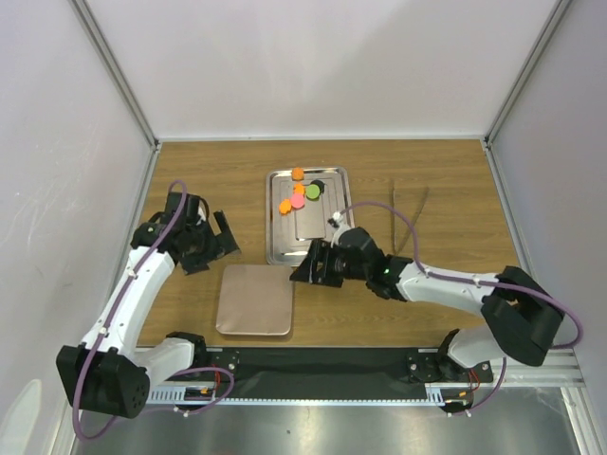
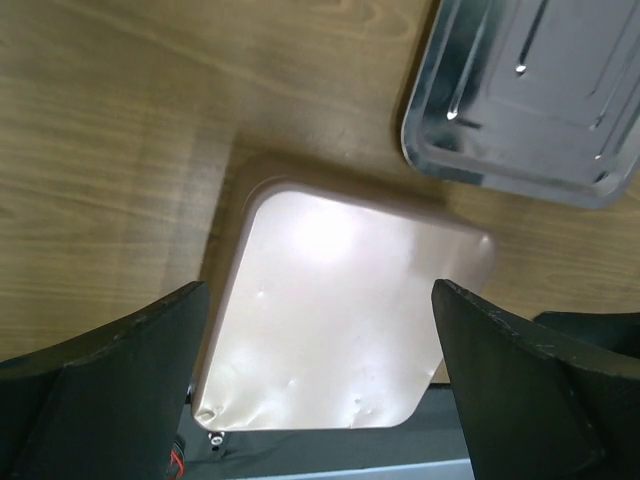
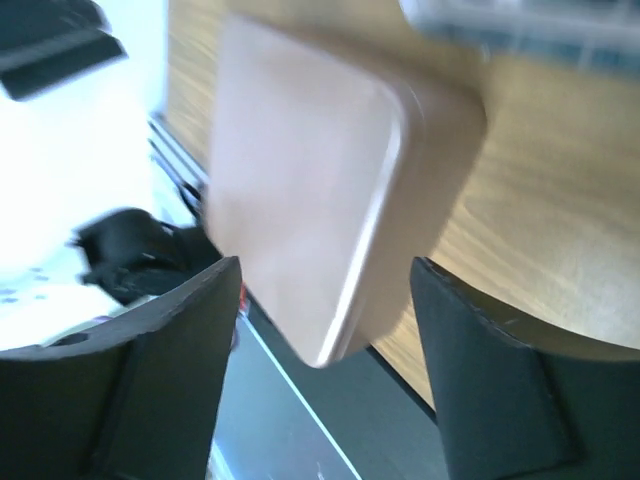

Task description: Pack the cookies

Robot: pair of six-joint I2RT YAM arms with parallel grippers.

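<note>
- R end effector [image 1: 305, 267]: jaws spread wide, nothing btwn them.
- L end effector [image 1: 211, 245]: also released and empty.
- Cookies [image 1: 298, 194]: orange, pink, green and black discs in a loose cluster at the far end of the steel tray [image 1: 294, 237]. They lie well beyond the R end effector, away from the arm bases, and none is gripped.
- The tray's near edge sits just beside the R end effector.
- Pinkish box [image 1: 254, 300]: lid shut, flat on the wooden surface [image 1: 455, 190]. It's below-left of the R end effector and nearer the bases than the L one. In the L wrist view it sits framed btwn the open fingers [image 2: 110, 380].
- Step in hand, prob.: get the lid off, since no cookie can go in yet.
- To do it well:
  - Come in low at one lid edge w/ the R end effector.
  - Pinch only the rim, not the whole box.
  - Use the L end effector to pin the base so it doesn't slide on the wood.
  - Lift straight up and slowly.
  - Park the lid clear of the tray.
- R wrist view is smeared, so I can't tell the exact gap to the lid. Confirm alignment before closing.
- Risk: the thin lid may flex, and a corner grab could skew it.
</note>
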